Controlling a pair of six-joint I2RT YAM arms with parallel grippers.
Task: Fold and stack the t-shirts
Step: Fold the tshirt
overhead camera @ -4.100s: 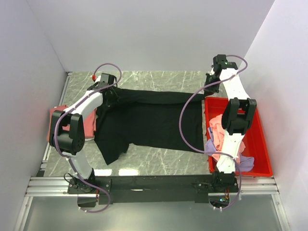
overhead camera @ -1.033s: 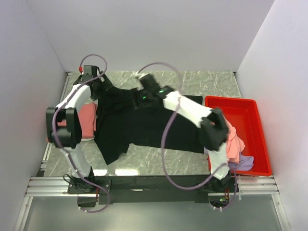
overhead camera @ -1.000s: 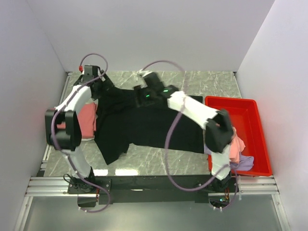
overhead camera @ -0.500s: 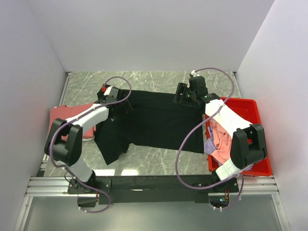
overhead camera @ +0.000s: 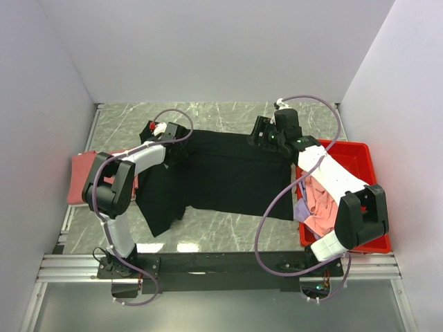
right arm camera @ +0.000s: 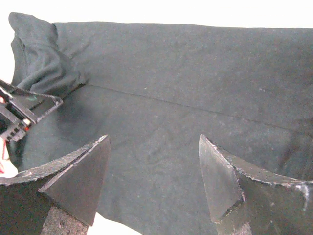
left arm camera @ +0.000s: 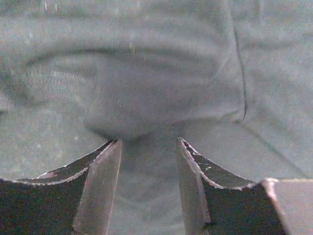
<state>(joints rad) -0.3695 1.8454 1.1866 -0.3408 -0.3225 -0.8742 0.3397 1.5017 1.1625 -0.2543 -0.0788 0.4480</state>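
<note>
Fingers (left arm camera: 100, 181) of the left gripper (left arm camera: 148, 142) stand apart on nothing, with a small hump (left arm camera: 117, 115) of the black shirt (overhead camera: 221, 176) just off their tips; the right gripper (right arm camera: 154, 137) hangs wide apart above the same shirt, which lies spread over the middle of the table (overhead camera: 228, 114). A red shirt (overhead camera: 79, 180) lies at the left, pink ones (overhead camera: 318, 200) in the bin (overhead camera: 360, 155) at the right. A thin pinch on that hump could slip, or drag the far edge crooked

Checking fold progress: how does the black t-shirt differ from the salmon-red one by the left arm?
Size: the black t-shirt is far larger than the salmon-red t-shirt. Pose: the black one lies spread across the table; the salmon-red one is a compact rectangle at its left edge. Both lie flat.
</note>
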